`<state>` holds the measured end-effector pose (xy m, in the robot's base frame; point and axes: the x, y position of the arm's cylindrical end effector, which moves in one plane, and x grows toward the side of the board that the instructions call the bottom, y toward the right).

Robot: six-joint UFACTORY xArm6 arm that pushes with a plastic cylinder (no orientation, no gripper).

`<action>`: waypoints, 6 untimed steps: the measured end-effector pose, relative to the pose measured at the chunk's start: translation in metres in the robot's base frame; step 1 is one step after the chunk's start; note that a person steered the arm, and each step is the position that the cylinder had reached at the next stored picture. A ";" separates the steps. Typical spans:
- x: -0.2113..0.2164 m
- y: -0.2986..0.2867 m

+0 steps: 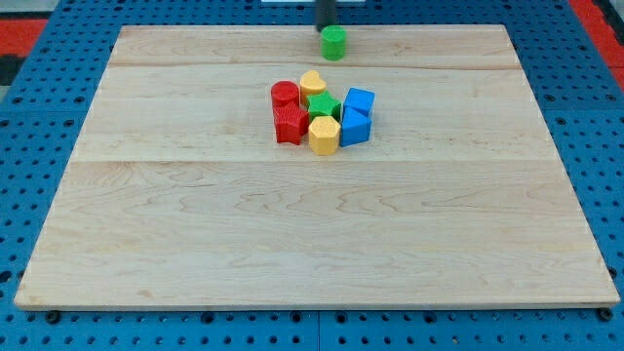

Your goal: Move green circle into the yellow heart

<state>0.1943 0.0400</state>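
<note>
The green circle (pixel 334 43) stands alone near the board's top edge, a little right of centre. My tip (pixel 325 26) is just above it and slightly to its left, touching or nearly touching it. The yellow heart (pixel 312 83) sits lower down at the top of a tight cluster of blocks, a short way below the green circle.
The cluster holds a red circle (pixel 285 94), a red star-like block (pixel 290 124), a green star-like block (pixel 323 105), a yellow hexagon (pixel 324 136) and two blue blocks (pixel 360 100) (pixel 355 128). The wooden board (pixel 312 224) lies on a blue pegboard.
</note>
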 end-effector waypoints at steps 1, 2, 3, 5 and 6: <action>0.014 0.017; 0.031 -0.008; 0.022 -0.020; 0.059 -0.030; 0.069 -0.008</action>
